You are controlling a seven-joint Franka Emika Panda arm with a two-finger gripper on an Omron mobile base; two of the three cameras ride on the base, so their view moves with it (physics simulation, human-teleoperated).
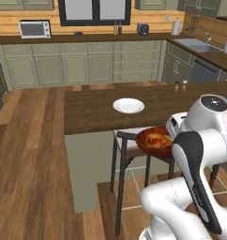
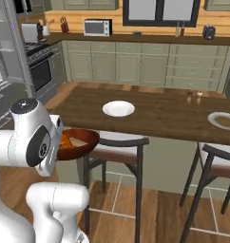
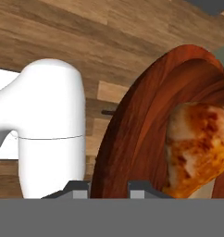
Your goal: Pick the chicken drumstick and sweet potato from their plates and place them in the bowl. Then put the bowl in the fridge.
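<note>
While the gripper (image 3: 104, 187) clamps the bowl (image 1: 154, 142) rim, keep it level so the chicken drumstick (image 3: 199, 143) stays inside, clear of the stool (image 2: 118, 144).

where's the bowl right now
The bowl is off the counter, held up beside the arm over the stool, near the counter edge, with the chicken drumstick inside.

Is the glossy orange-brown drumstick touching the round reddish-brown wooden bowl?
Touching: in the hand view the drumstick lies against the bowl's inner wall.
</note>
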